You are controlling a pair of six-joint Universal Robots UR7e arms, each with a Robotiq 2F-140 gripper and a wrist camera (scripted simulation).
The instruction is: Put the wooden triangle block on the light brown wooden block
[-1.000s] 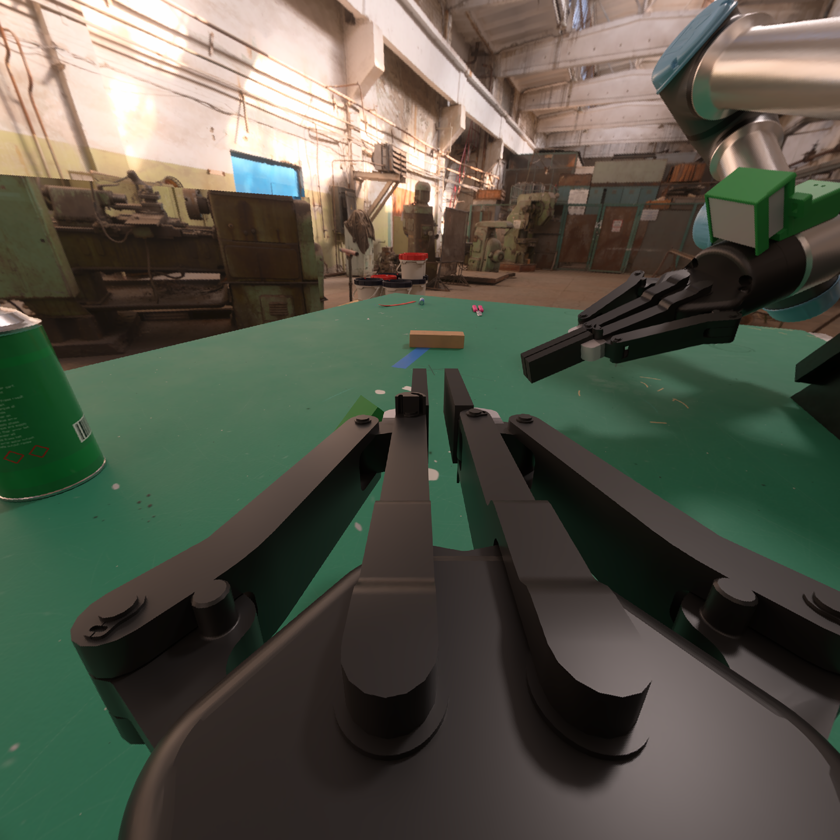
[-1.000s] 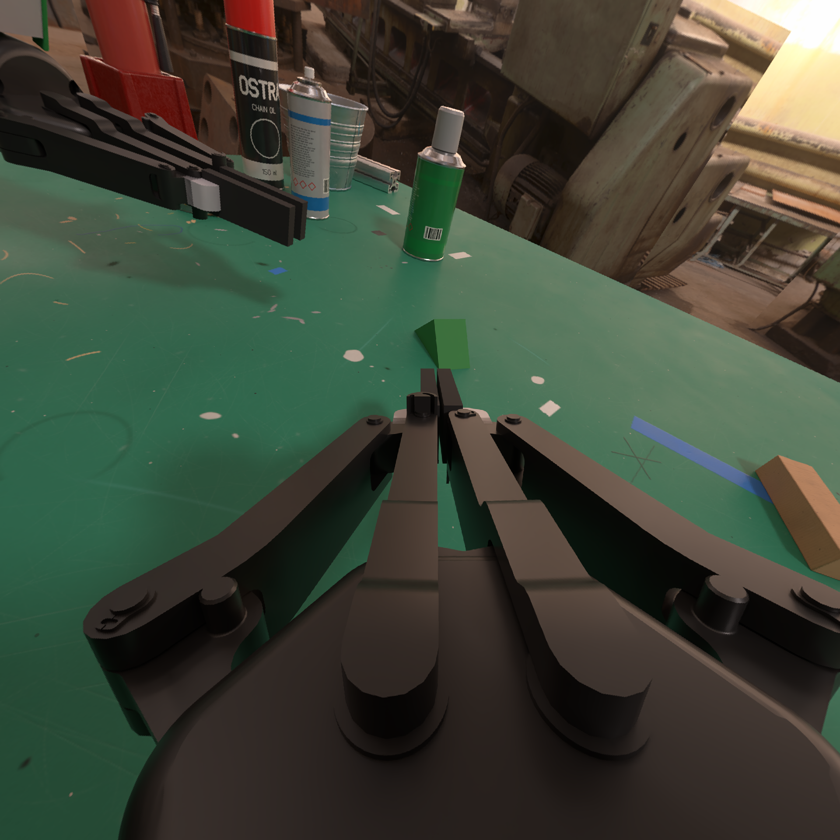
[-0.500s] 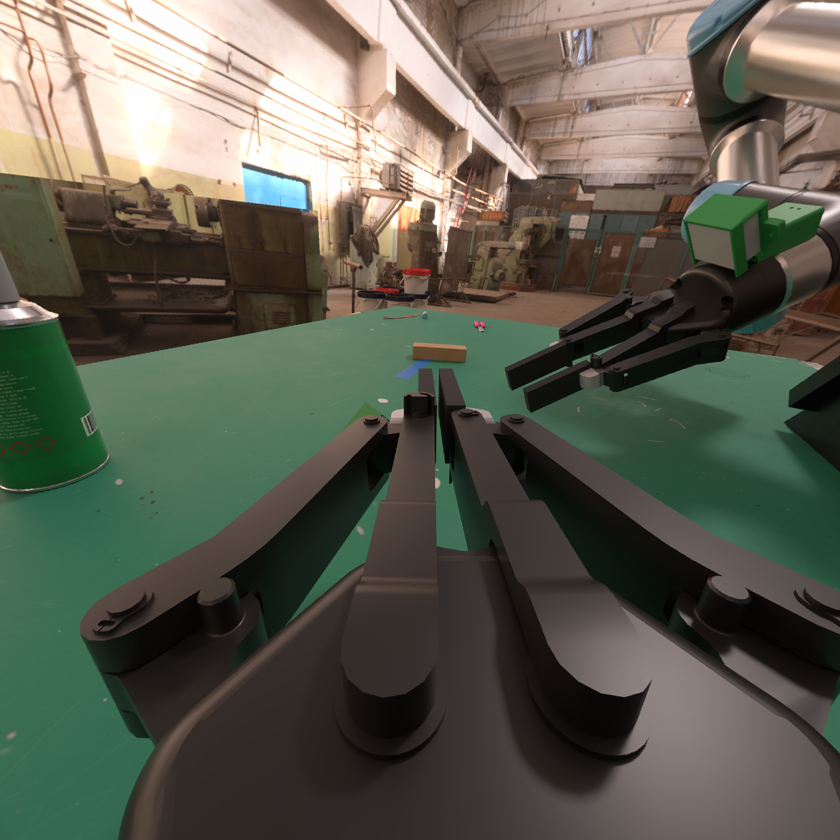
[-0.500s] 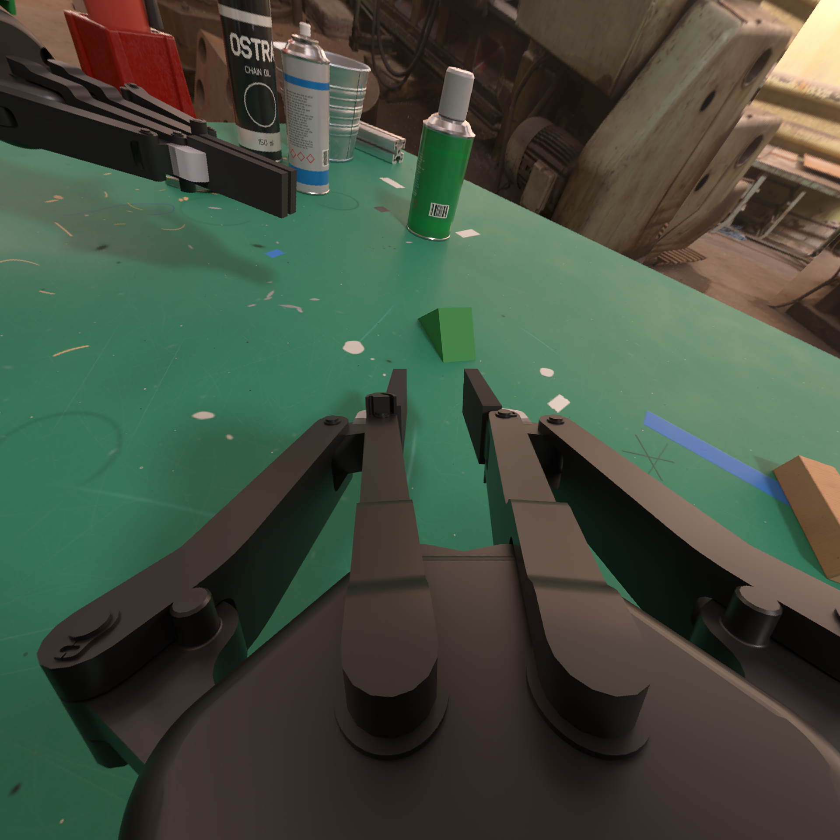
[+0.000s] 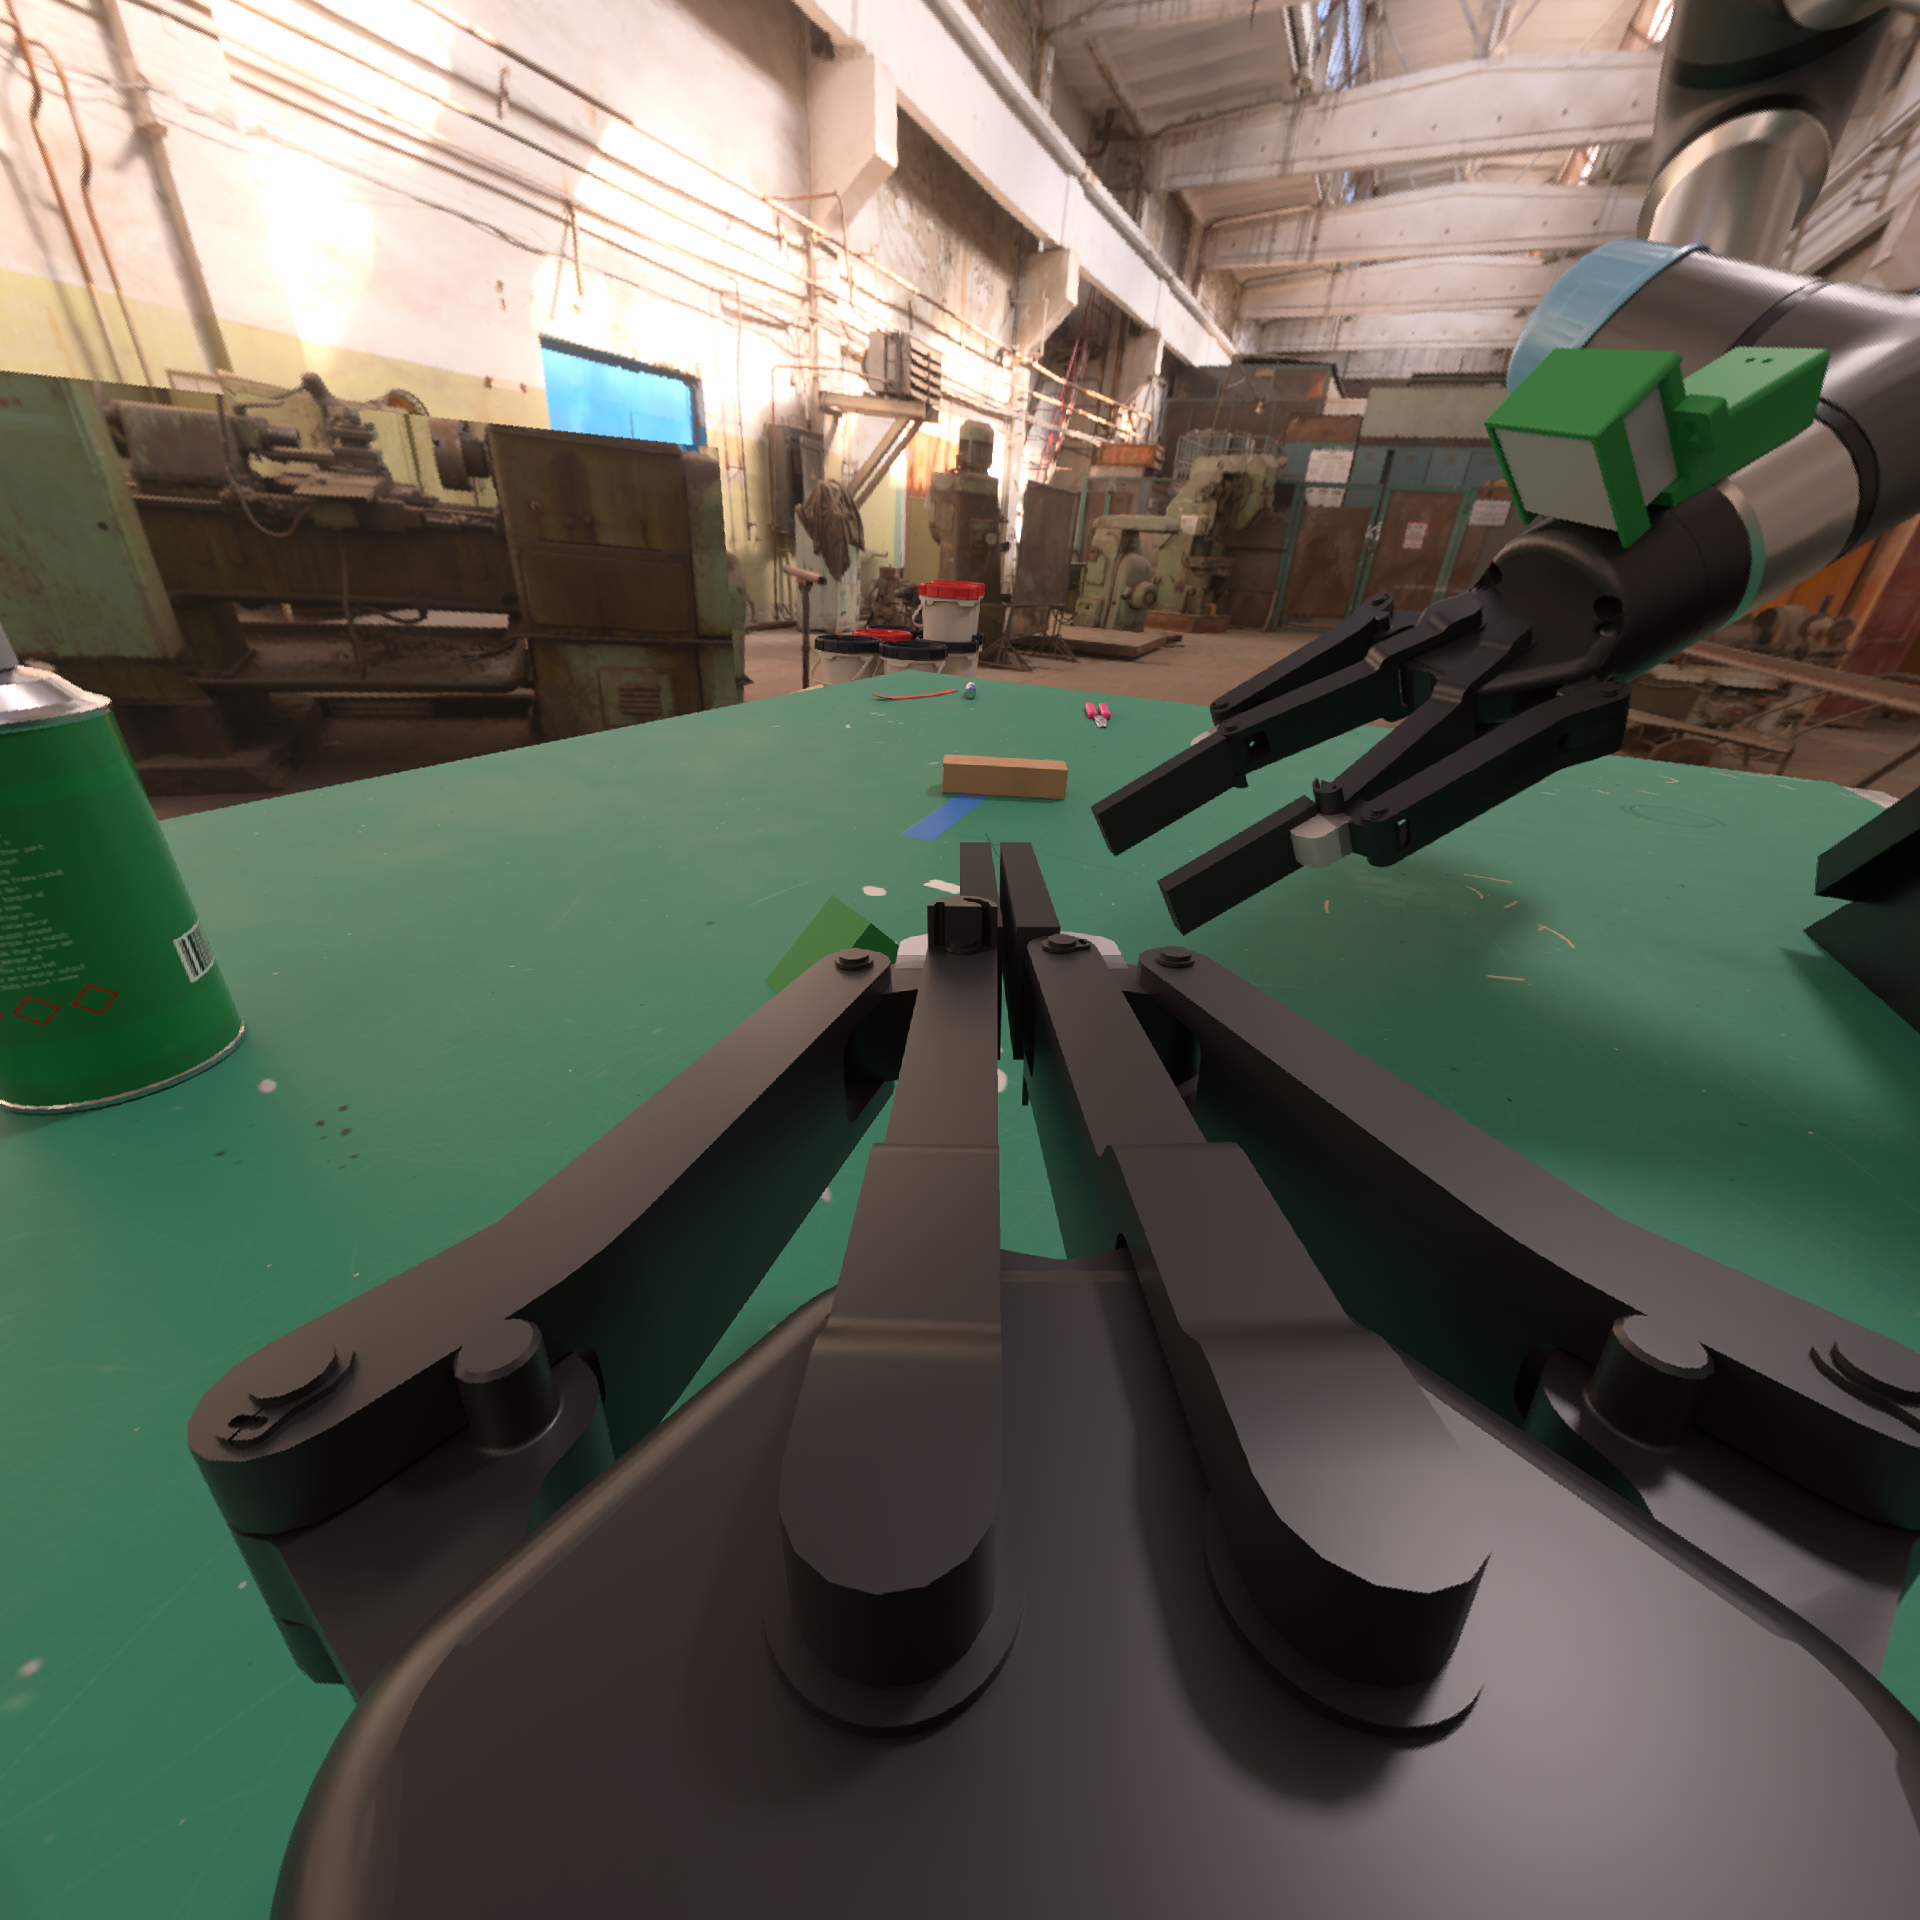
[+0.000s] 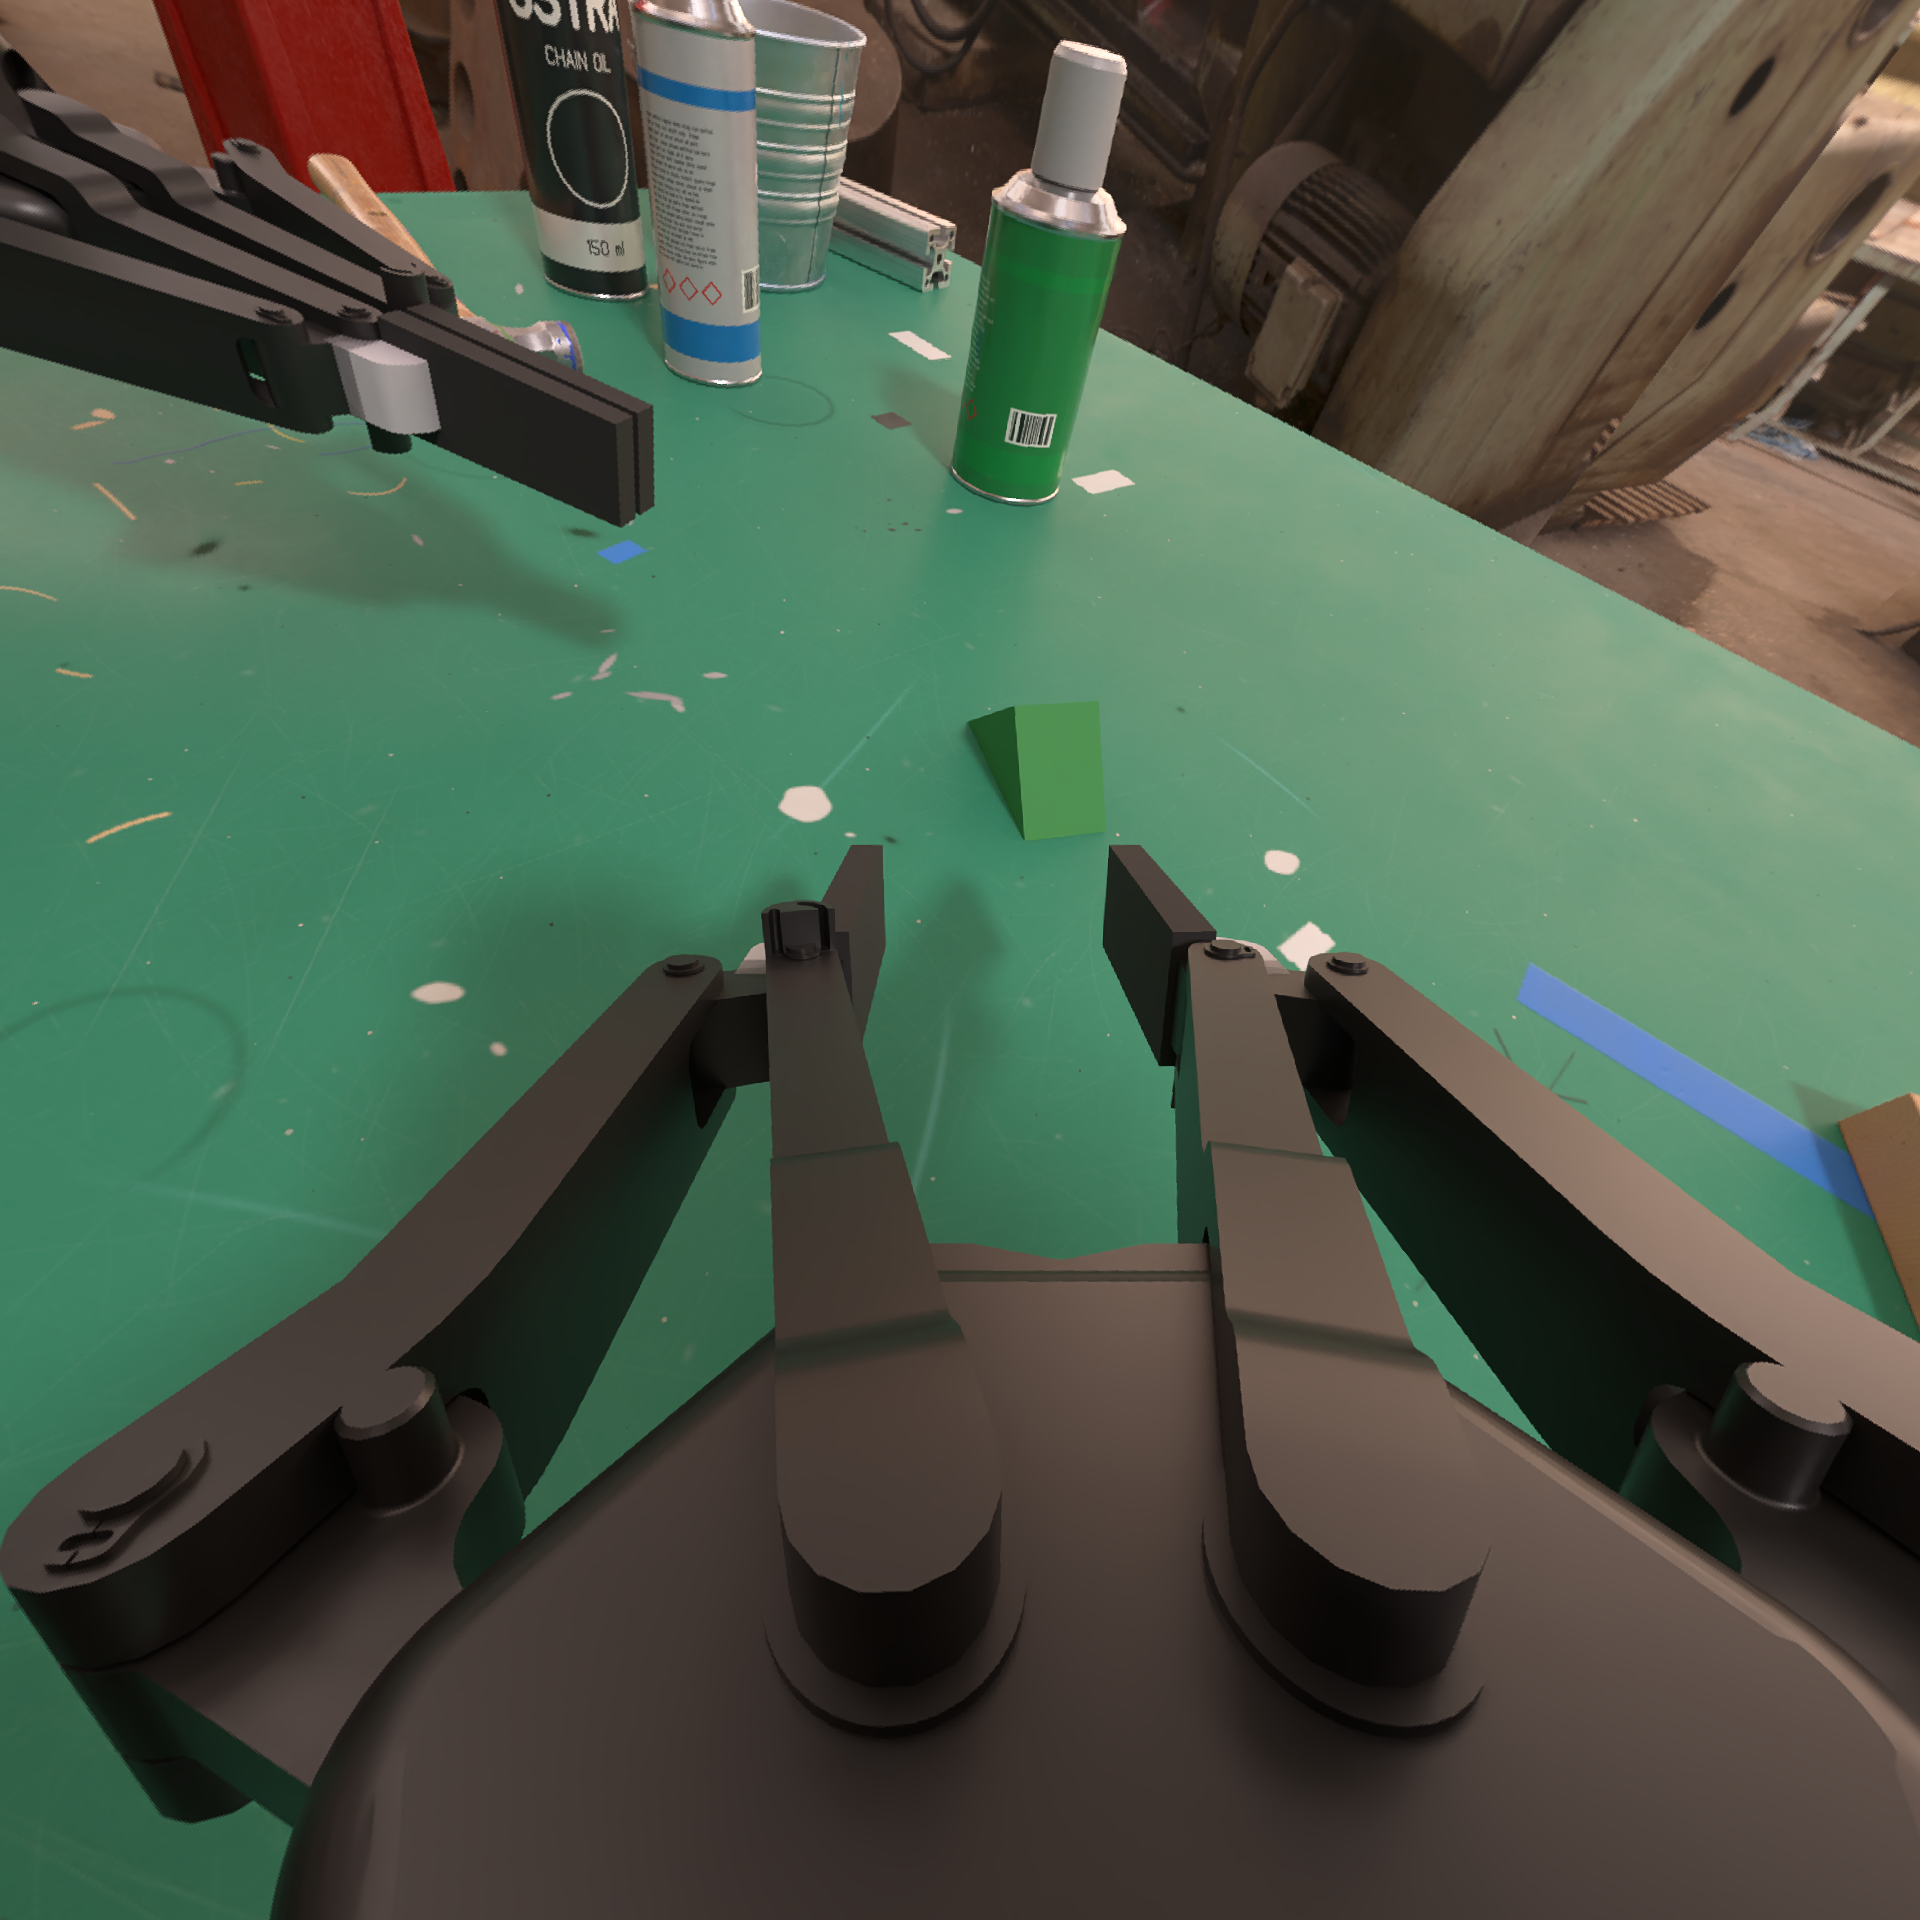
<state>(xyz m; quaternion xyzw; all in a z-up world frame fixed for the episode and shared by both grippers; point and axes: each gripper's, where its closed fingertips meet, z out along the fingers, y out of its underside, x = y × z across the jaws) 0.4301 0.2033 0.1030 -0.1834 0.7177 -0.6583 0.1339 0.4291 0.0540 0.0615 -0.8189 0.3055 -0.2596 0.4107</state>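
Observation:
The green triangle block (image 6: 1044, 764) lies on the green table, just ahead of my right gripper (image 6: 995, 878), which is open and empty above the table. In the left wrist view the triangle (image 5: 826, 940) peeks out left of my left gripper (image 5: 995, 873), which is shut and empty. The light brown wooden block (image 5: 1004, 777) lies farther off beyond a blue tape strip (image 5: 943, 817). Its corner shows at the right edge of the right wrist view (image 6: 1893, 1174). The right gripper also shows open in the left wrist view (image 5: 1148, 868). The left gripper shows shut in the right wrist view (image 6: 629, 462).
A green spray can (image 6: 1034, 312) stands behind the triangle. A white-and-blue can (image 6: 701, 197), a dark oil bottle (image 6: 582, 145), a metal cup (image 6: 800, 145) and an aluminium profile (image 6: 894, 234) stand at the table's far edge. The green can also stands at left (image 5: 88, 894).
My right gripper has opened from shut to wide and moved closer to the green triangle. My left gripper stays shut and has barely moved.

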